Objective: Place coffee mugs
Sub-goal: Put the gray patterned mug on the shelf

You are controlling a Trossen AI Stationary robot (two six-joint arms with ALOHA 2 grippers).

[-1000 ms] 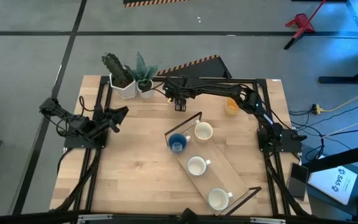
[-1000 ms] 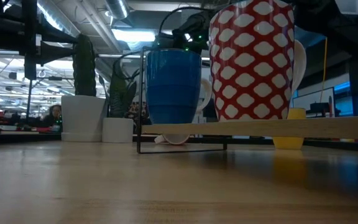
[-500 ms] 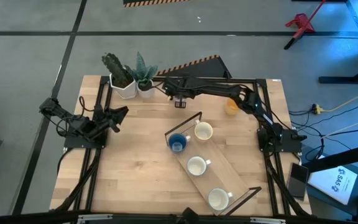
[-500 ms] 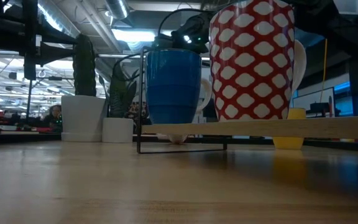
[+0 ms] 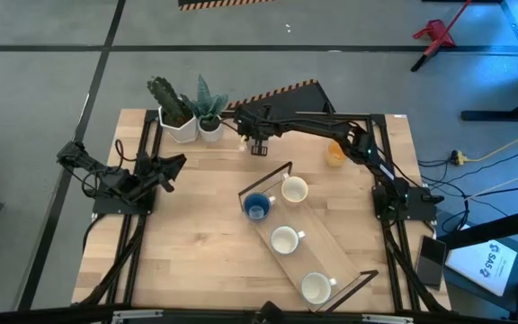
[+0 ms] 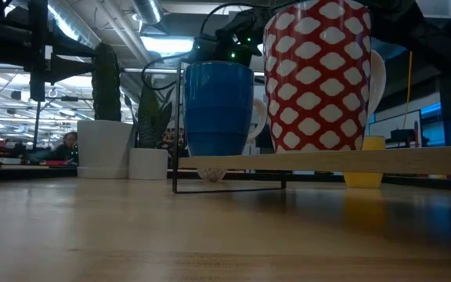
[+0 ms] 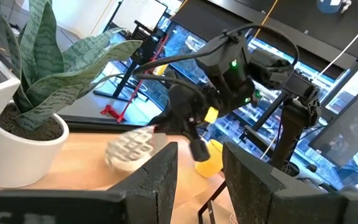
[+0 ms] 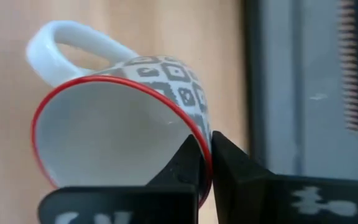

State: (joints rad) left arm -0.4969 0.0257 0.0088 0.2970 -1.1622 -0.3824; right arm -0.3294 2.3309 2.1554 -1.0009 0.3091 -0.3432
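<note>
Reaching across the far edge of the counter (image 5: 196,234) in the high view, the right gripper (image 5: 257,144) hangs just beside the two potted plants (image 5: 187,112), with a small pale mug barely visible at its tip. The left gripper (image 5: 171,166) waits at the left side. On the clear tray (image 5: 331,252) sit a dark blue mug (image 5: 257,207) and three white mugs (image 5: 294,190), while an orange mug (image 5: 334,154) stands apart near the right arm.

Down in the low view, the blue mug (image 6: 218,108) and a red-and-white patterned mug (image 6: 318,74) fill the foreground on the tray's wooden base (image 6: 327,161), blocking most of the arm behind; the plant pots (image 6: 104,147) stand to the left.

The left wrist view shows its own fingers (image 7: 160,177) spread apart, the plant (image 7: 36,74) close by, and the right arm carrying a blurred pale mug (image 7: 129,148).

In the right wrist view, the fingers (image 8: 188,168) pinch the red rim of a grey-patterned mug (image 8: 117,118), which is tilted, handle away from them, over the counter.
</note>
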